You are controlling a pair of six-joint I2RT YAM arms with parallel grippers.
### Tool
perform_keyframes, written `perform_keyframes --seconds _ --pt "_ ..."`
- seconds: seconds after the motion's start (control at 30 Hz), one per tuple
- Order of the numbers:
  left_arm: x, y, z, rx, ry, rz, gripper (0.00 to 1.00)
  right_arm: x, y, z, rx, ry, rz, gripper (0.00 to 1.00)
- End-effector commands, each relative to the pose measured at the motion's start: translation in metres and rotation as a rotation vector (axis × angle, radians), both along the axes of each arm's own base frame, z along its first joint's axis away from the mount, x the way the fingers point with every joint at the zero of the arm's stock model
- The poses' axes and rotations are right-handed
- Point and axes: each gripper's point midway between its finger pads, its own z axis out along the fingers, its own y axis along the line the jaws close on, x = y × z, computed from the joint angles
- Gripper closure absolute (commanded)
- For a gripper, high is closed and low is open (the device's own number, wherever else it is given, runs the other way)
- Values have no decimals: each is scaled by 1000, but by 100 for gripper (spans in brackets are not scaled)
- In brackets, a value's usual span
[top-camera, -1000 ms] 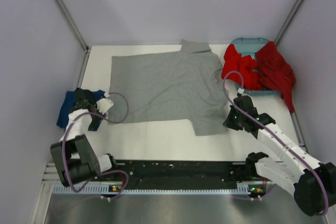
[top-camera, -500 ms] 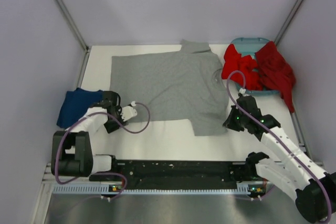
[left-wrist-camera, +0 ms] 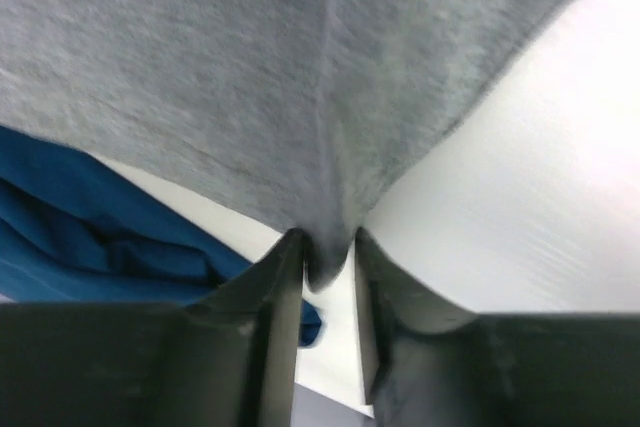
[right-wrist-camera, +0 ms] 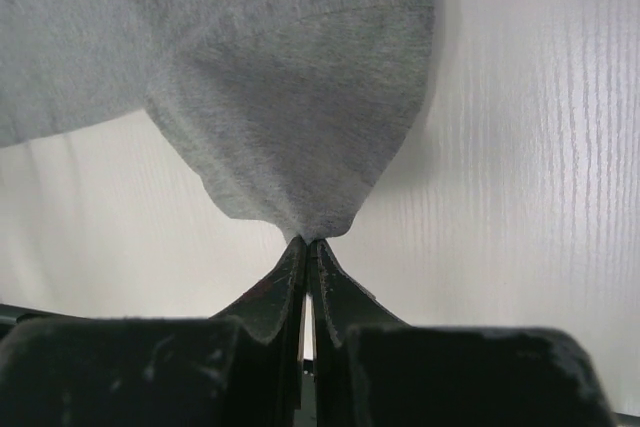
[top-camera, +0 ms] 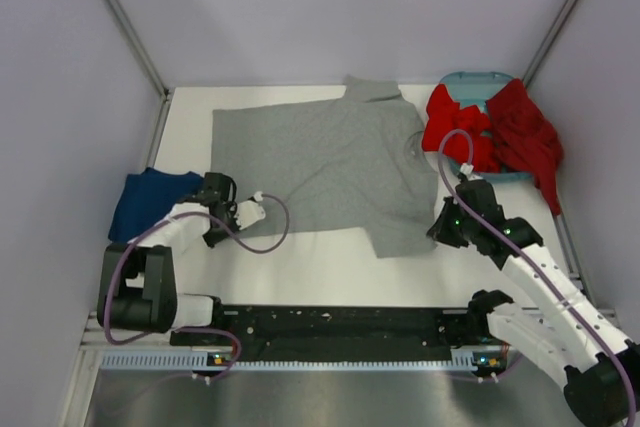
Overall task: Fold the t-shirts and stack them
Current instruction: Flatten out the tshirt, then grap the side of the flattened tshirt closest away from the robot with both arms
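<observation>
The grey t-shirt lies flat just beside the teal basket. Red t-shirts spill out of the basket. The blue t-shirt sits far from the basket, past the grey one. The left claw pinches the grey corner farthest from the basket, though I think only a little cloth is caught. The right claw is squeezed tight on the sleeve tip closer to the basket. The shirt is soft, light and floppy, so corners make the best handholds.
</observation>
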Motion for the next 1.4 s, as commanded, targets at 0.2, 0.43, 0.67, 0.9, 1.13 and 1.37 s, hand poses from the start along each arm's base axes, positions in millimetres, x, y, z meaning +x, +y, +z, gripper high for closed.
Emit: perform_keyframes --seconds 0.2,0.43,0.67,0.9,1.13,1.37 --pt "3 -3 76 -84 -141 246 41 9 -13 16 -65 -55 -4 100" --pt "-5 65 50 41 -127 608 41 10 -14 6 -95 -7 8 100" --pt "-7 74 16 4 -60 635 42 10 -19 1 -116 14 -13 100" --pt "-24 64 -11 -26 66 661 84 9 -23 3 -124 1 -33 100" --pt "-29 39 1 -156 112 655 100 10 -23 3 -131 2 -25 100" --pt "-34 24 11 -198 158 578 80 5 -16 10 -83 4 -15 100"
